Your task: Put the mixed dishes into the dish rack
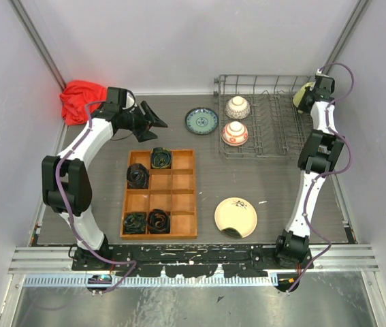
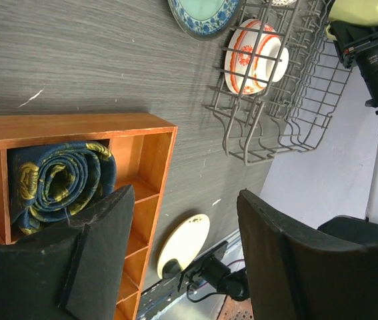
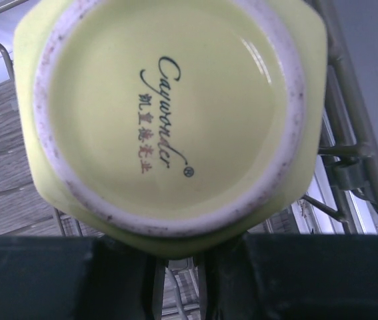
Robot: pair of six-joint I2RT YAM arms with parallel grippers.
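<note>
- Top view: a dark grey wood-grain table point(image 1: 281, 197) stands between plain white walls point(image 1: 179, 41). The dish rack point(image 1: 274, 139) is at the far right with two patterned bowls point(image 1: 237, 107) inside. The teal plate point(image 1: 201, 120) lies just left of it on the table, and the cream plate point(image 1: 235, 216) is near the front.
- Left wrist view: the left gripper point(image 2: 183, 220) is released, jaws wide, above a corner of the wooden tray point(image 2: 155, 133).
- Right wrist view: the right gripper point(image 3: 179, 267) grasps the pale yellow mug point(image 3: 169, 113), with rack wires around it.
</note>
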